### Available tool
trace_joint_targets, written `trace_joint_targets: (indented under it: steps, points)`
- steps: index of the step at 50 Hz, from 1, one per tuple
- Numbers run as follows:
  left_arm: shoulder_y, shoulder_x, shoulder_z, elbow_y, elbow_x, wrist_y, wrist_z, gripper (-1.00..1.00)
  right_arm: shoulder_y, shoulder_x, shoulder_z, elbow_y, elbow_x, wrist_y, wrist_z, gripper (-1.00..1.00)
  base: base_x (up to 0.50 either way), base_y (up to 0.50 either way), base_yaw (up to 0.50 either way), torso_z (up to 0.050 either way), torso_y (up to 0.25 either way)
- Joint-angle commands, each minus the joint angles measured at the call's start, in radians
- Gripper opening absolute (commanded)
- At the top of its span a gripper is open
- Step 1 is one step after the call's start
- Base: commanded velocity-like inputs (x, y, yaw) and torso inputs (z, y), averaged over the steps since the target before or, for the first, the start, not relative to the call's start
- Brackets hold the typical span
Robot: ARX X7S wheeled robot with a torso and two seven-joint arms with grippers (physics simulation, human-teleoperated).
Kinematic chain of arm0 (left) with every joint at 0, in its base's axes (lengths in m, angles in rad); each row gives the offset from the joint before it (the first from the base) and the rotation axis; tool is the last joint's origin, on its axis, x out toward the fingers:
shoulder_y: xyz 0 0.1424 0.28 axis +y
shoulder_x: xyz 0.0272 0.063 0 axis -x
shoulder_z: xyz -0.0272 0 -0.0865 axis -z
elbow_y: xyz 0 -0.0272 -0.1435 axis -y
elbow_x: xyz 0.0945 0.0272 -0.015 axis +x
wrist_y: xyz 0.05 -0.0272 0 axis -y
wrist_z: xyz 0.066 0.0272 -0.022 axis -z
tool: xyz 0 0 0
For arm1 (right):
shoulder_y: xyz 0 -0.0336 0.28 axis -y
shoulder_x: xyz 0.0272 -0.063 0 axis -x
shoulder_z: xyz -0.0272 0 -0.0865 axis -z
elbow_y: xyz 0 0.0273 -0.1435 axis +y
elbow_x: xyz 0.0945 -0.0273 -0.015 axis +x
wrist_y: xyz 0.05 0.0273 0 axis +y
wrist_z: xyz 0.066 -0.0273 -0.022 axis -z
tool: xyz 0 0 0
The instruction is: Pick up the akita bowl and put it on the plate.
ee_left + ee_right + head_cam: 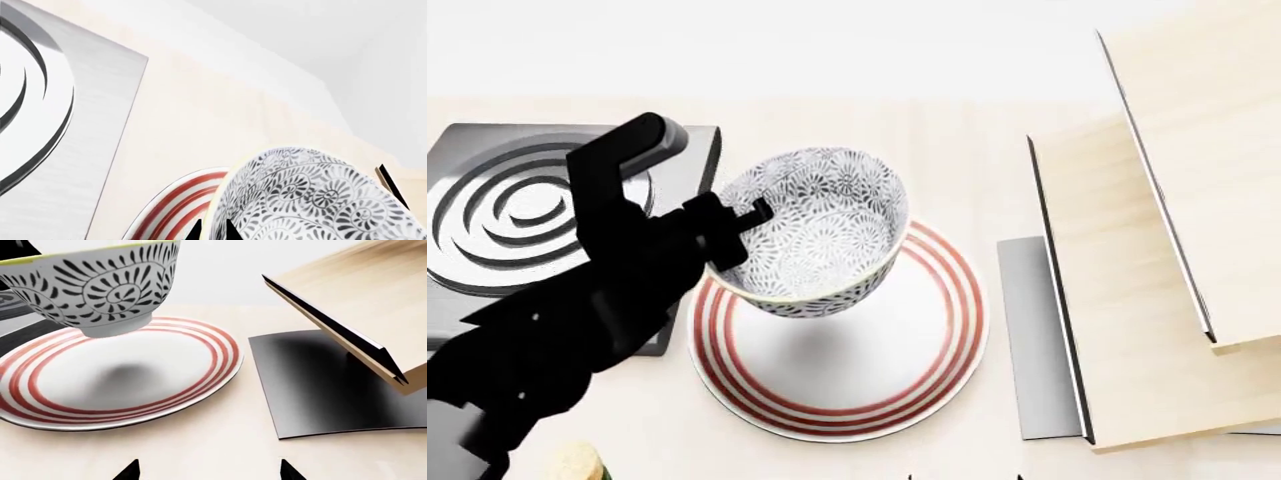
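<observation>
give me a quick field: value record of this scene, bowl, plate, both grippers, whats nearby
bowl: deep white akita bowl with grey-black floral pattern, lifted and tilted above the plate, not resting on it
plate: flat white plate with red rings, on the pale wooden counter
left gripper: left gripper shut on the bowl's rim
right gripper: right gripper open, only its fingertips showing, holding nothing
nearby: grey square stove burner beside the plate

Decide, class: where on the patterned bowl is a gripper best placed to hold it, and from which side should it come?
Probably the rim wall. The akita bowl is deep with a thin upright wall, so one finger inside and one outside pinches it securely. The left gripper holds it this way from the stove side, leaving the base free above the plate.
</observation>
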Motion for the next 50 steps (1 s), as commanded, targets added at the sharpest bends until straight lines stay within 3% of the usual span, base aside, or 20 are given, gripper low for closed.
trace_joint_targets:
  steps: [1, 25, 50]
  points:
    - [-0.020, 0.006, 0.156, -0.041, -0.172, 0.062, 0.011, -1.00, 0.001, 0.001, -0.002, 0.001, 0.002, 0.000, 0.001, 1.00, 0.00, 0.00, 0.00, 0.000, 0.000]
    - [-0.020, 0.006, 0.604, -0.052, -0.568, 0.163, 0.002, -1.00, 0.006, 0.000, -0.006, 0.015, 0.006, -0.007, -0.003, 1.00, 0.00, 0.00, 0.00, 0.000, 0.000]
    - [-0.019, 0.006, 0.874, -0.038, -0.813, 0.230, 0.010, -1.00, 0.006, 0.000, -0.014, 0.014, 0.005, -0.008, 0.000, 1.00, 0.00, 0.00, 0.00, 0.000, 0.000]
